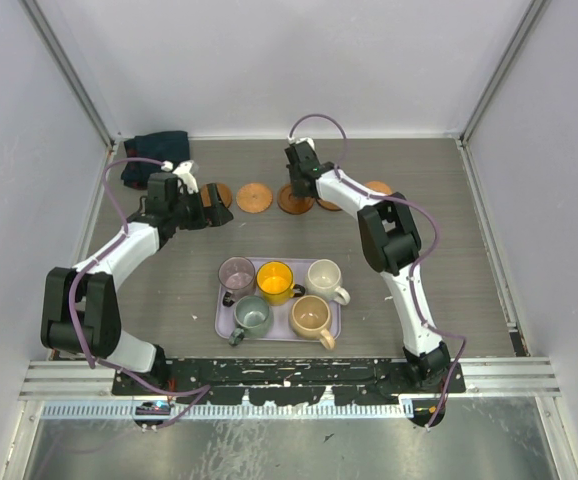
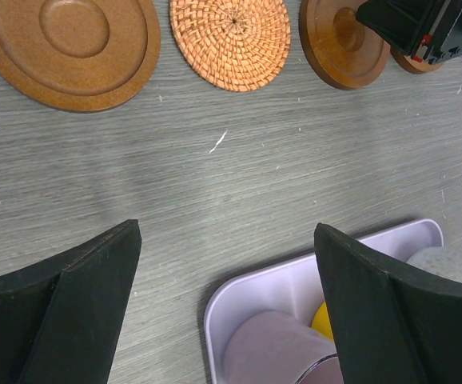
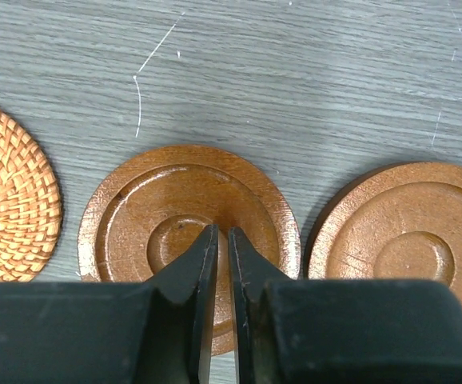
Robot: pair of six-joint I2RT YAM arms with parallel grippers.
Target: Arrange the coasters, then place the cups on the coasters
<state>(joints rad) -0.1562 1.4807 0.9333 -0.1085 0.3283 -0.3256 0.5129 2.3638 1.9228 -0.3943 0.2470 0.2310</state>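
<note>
Several round coasters lie in a row at the back: a wooden coaster [image 1: 219,192] [image 2: 71,44], a woven coaster [image 1: 254,197] [image 2: 231,40] [image 3: 11,196], a dark wooden coaster [image 1: 294,201] [image 2: 339,44] [image 3: 135,216], another wooden one [image 3: 407,240] and a far-right coaster [image 1: 376,187]. My right gripper [image 1: 297,190] [image 3: 221,236] is shut with its tips down on the dark wooden coaster's middle, gripping nothing. My left gripper [image 1: 209,210] [image 2: 227,264] hangs open over bare table. The mauve cup [image 1: 237,275] [image 2: 279,352], yellow cup [image 1: 274,282], cream cup [image 1: 324,278], grey-green cup [image 1: 252,316] and tan cup [image 1: 310,316] stand together.
All the cups stand in a lavender tray [image 1: 219,318] [image 2: 295,280] near the table's front. A dark blue cloth [image 1: 156,147] lies at the back left corner. White walls close in the table on three sides.
</note>
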